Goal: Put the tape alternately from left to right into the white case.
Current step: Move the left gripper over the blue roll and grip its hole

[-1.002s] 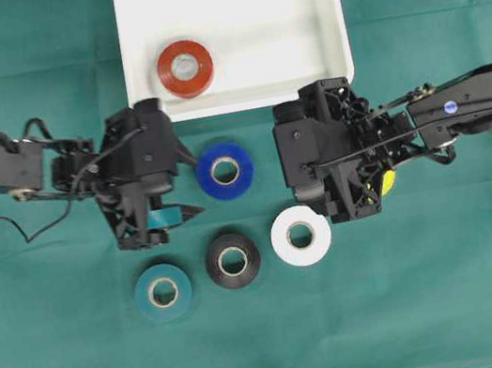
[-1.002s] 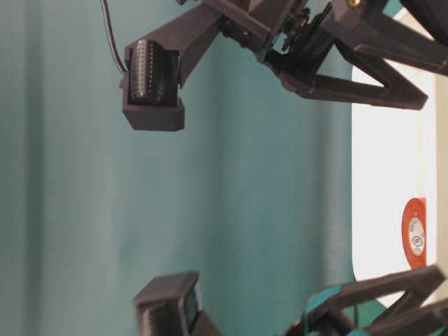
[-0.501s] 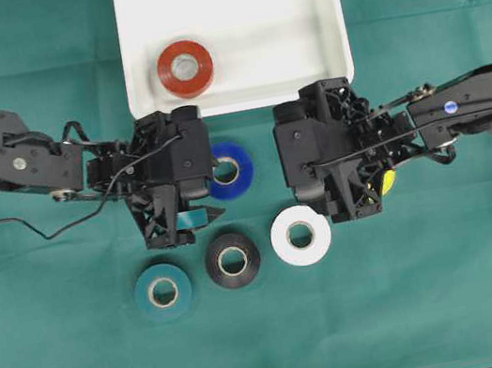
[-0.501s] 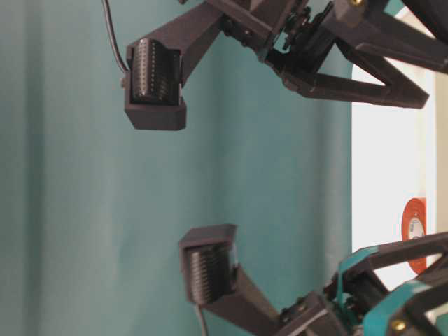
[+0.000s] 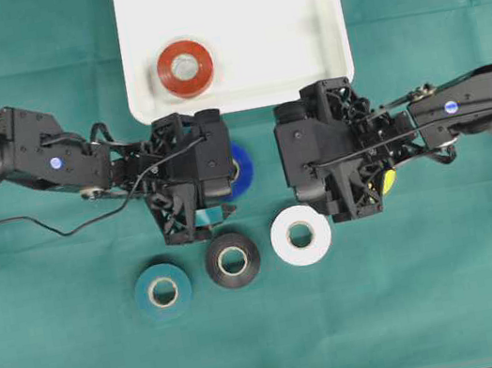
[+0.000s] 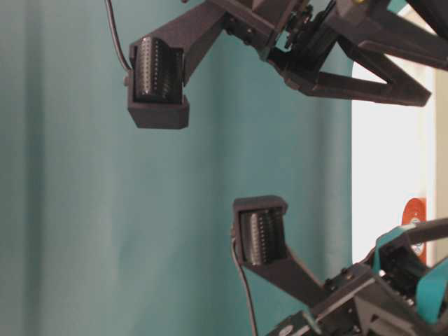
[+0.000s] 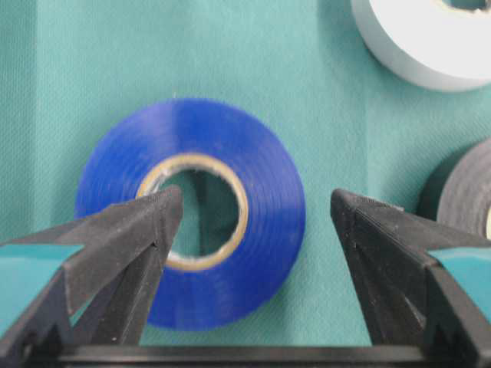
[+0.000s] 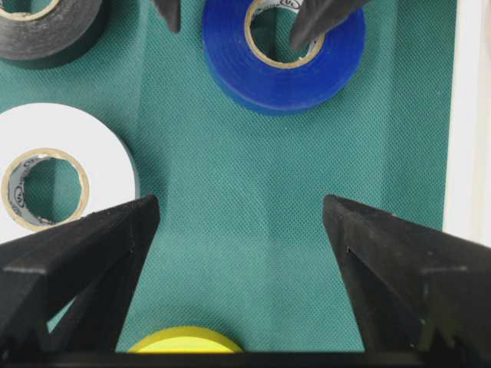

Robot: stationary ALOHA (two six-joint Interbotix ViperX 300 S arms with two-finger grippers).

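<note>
Blue tape [image 7: 192, 253]: flat on the green worktop [image 5: 457, 299], just below the white case's lower rim at frame centre; mostly hidden under the left gripper in the overhead view.
White case [image 5: 323, 27]: top centre of the overhead view; holds one orange-red tape [image 5: 185, 68] at its left end.
Other tape: teal [image 5: 162, 292], black [image 5: 232, 260] and white [image 5: 300, 235] in a row below; yellow [image 5: 387, 182] peeking from under the right arm.
Step in hand: judged the second pick, blue roll by the left arm.
Next move calls for: lowering and closing across the ring wall, then a lift into the case.
Left gripper [image 7: 253, 222]: jaws wide apart, one tip over the core hole, the other beyond the roll's outer edge; nothing held.
Right gripper [image 8: 242, 222]: jaws spread, empty, over bare cloth above the yellow roll.
</note>
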